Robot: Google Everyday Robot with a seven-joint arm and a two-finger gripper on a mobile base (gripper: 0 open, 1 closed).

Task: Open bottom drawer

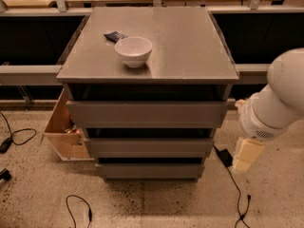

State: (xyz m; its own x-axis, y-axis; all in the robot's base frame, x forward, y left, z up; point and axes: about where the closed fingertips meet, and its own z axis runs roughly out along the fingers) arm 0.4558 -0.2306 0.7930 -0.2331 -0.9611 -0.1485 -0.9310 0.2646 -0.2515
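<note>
The grey cabinet (152,56) stands in the middle of the camera view with three handleless drawers. The bottom drawer (149,170) is the lowest and slimmest front, just above the floor, and it looks pushed in. The two taller drawer fronts (147,114) sit above it. My gripper (245,156) is the cream-coloured end of the white arm (278,103). It hangs to the right of the cabinet, at about the height of the lower drawers and apart from them.
A white bowl (134,50) and a dark packet (115,35) lie on the cabinet top. A light wooden box (64,129) stands by the cabinet's left side. A black adapter (223,156) and cables (78,208) lie on the speckled floor.
</note>
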